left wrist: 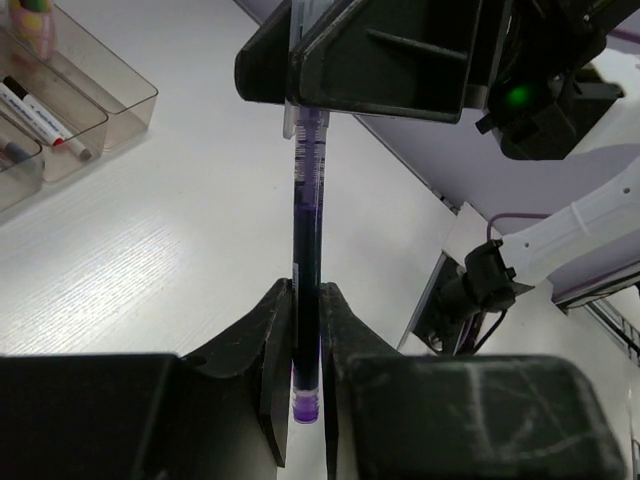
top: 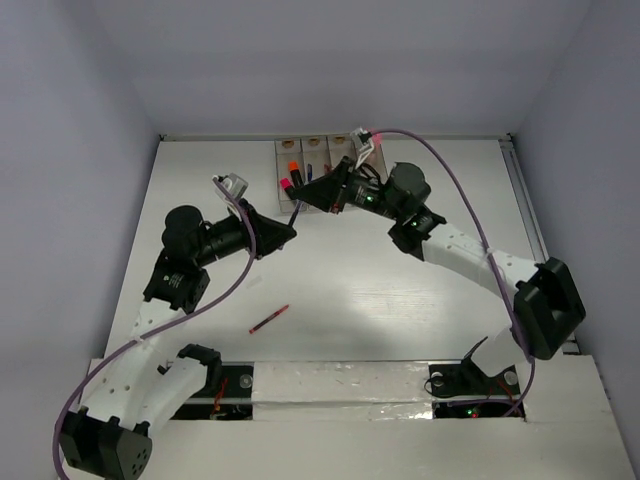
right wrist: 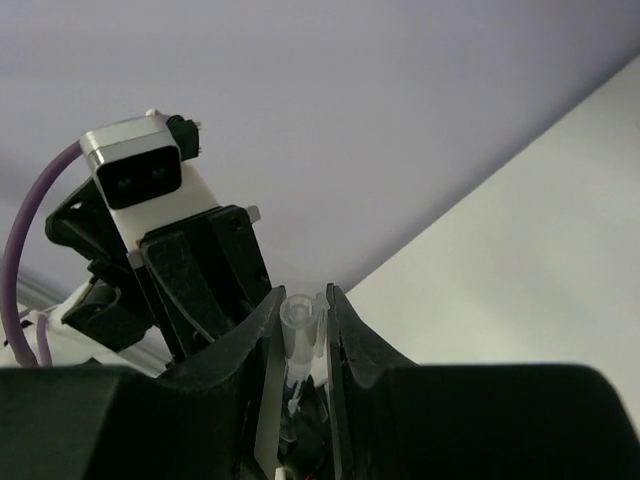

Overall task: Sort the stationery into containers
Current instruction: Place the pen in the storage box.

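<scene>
Left fingers (left wrist: 275, 360) pinch the blue pen (left wrist: 306, 210) at its lower end; right fingers (right wrist: 255, 345) pinch its clear opposite end. Pen spans between them, off the surface (left wrist: 150, 250); the containers (left wrist: 125, 105) sit beyond the left fingers.

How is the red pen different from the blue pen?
The red pen lies flat on the table; the blue pen is held up. Nothing touches the red pen; the blue pen is pinched by the left gripper at one end and the right gripper at the other. Both are thin pens, and neither is in the bins.
</scene>
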{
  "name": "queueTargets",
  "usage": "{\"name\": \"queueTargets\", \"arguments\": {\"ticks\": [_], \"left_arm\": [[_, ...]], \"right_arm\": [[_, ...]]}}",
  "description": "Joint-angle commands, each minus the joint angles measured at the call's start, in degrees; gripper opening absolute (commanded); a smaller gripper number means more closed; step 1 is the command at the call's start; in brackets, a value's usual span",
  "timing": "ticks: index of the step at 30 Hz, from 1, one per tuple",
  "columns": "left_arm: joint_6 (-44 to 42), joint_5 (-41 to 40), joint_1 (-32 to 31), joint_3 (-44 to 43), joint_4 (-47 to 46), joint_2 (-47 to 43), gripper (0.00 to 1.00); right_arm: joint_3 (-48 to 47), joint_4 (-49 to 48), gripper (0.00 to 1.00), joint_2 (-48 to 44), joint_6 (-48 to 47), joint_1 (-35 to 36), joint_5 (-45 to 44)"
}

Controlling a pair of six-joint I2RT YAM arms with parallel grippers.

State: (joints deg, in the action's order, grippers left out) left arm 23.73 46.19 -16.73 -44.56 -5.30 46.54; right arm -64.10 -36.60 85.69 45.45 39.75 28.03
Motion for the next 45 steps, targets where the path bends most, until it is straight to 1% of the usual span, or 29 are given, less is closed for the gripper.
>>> {"name": "queueTargets", "arguments": {"ticks": [1, 2, 4, 5, 7, 8, 11, 12, 13, 14, 15, 16, 17, 18, 19, 20, 21, 22, 23, 24, 25, 27, 28, 31, 36, 41, 43, 45], "left_arm": [[0.1, 2.3, 0.3, 4.3, -0.6, -2.8, 0.07], [-0.1, 2.1, 0.3, 5.2, 0.0, -3.1, 0.20], [-1.6, 1.3, 0.3, 6.3, 1.3, -4.2, 0.35], [-2.1, 0.3, 0.3, 6.5, 1.8, -4.4, 0.50], [-2.9, -0.1, 0.3, 6.8, 2.7, -5.1, 0.65], [-3.2, -0.1, 0.3, 6.8, 3.4, -5.1, 0.83], [-4.6, -1.1, 0.3, 6.3, 4.6, -5.7, 0.97], [-4.8, -1.5, 0.3, 6.3, 5.1, -6.4, 0.99], [-5.0, -2.2, 0.3, 6.5, 5.2, -6.8, 0.99], [-5.7, -4.2, 0.3, 6.7, 5.2, -7.3, 0.99], [-6.5, -7.0, 0.3, 7.1, 6.7, -8.6, 0.99], [-6.5, -7.0, 0.3, 7.4, 6.9, -9.3, 0.99], [-6.8, -9.7, 0.3, 7.6, 7.1, -9.8, 0.99], [-6.9, -10.8, 0.3, 7.5, 8.1, -10.4, 0.99], [-7.4, -11.6, 0.3, 7.0, 8.5, -10.6, 0.99], [-7.6, -12.2, 0.3, 7.0, 8.6, -10.7, 0.99], [-7.3, -12.2, 0.3, 7.1, 8.4, -10.8, 0.99], [-7.2, -12.0, 0.3, 7.5, 8.3, -10.6, 0.99], [-7.2, -11.9, 0.3, 7.6, 8.5, -10.5, 0.99], [-7.2, -12.1, 0.3, 7.6, 8.8, -10.4, 0.99], [-7.1, -12.4, 0.3, 7.8, 8.9, -10.6, 0.99], [-7.0, -13.1, 0.3, 7.8, 8.8, -11.1, 0.99], [-6.9, -13.3, 0.3, 7.9, 8.9, -11.3, 0.99], [-6.9, -13.3, 0.3, 8.1, 8.8, -11.2, 0.99], [-6.9, -13.0, 0.3, 8.2, 8.8, -10.9, 0.99], [-6.7, -13.3, 0.3, 8.3, 8.8, -10.7, 0.99], [-6.6, -13.3, 0.3, 8.4, 8.8, -10.4, 0.99], [-6.6, -13.4, 0.3, 8.4, 8.8, -9.9, 0.99]], "right_arm": [[-6.6, 3.1, 0.00, 5.2, -0.6, -4.4, -4.2], [-8.0, 2.8, 0.00, 6.3, 0.3, -5.1, -4.1], [-11.2, 1.5, 0.00, 8.5, 2.1, -5.6, -4.2], [-12.1, 1.1, 0.00, 10.7, 3.8, -5.6, -4.3], [-14.4, -0.1, 0.00, 12.7, 5.7, -6.8, -4.3], [-15.1, -0.1, 0.00, 14.5, 5.9, -6.8, -4.6], [-18.3, 1.4, 0.00, 17.2, 5.2, -9.2, -4.7], [-19.2, 2.4, 0.00, 18.6, 4.0, -9.8, -5.7], [-20.4, 6.5, 0.00, 19.4, 2.5, -10.3, -6.5], [-24.4, 9.8, 0.00, 20.3, -3.0, -11.0, -7.4], [-28.5, 16.1, 0.00, 22.1, -8.7, -11.0, -10.5], [-28.5, 19.2, 0.00, 23.3, -8.8, -11.0, -12.4], [-31.0, 22.5, 0.00, 24.6, -14.9, -11.0, -14.1], [-36.3, 25.7, 0.00, 26.0, -17.5, -11.0, -17.4], [-38.9, 30.3, 0.00, 29.1, -19.7, -11.0, -18.7], [-41.7, 32.7, 0.00, 30.9, -24.3, -11.0, -19.7], [-47.2, 35.2, 0.00, 32.6, -26.4, -11.0, -21.8], [-49.6, 39.1, 0.00, 34.2, -27.9, -11.0, -22.6], [-51.9, 40.6, 0.00, 37.1, -31.2, -11.0, -23.4], [-56.4, 42.4, 0.00, 38.6, -32.6, -11.0, -24.3], [-58.8, 45.8, 0.00, 39.9, -35.2, -11.0, -24.9], [-63.6, 49.6, 0.00, 43.5, -37.3, -11.0, -25.9], [-65.0, 50.8, 0.00, 44.6, -38.8, -11.0, -26.1], [-67.8, 53.2, 0.00, 48.0, -39.6, -11.0, -25.8], [-70.5, 55.9, 0.00, 53.1, -38.2, -11.0, -22.0], [-74.8, 58.5, 0.00, 57.6, -35.6, -11.0, -20.4], [-76.8, 57.8, 0.00, 58.7, -34.5, -11.0, -20.5], [-76.4, 55.9, 0.29, 58.9, -32.6, -11.0, -20.9]]}}
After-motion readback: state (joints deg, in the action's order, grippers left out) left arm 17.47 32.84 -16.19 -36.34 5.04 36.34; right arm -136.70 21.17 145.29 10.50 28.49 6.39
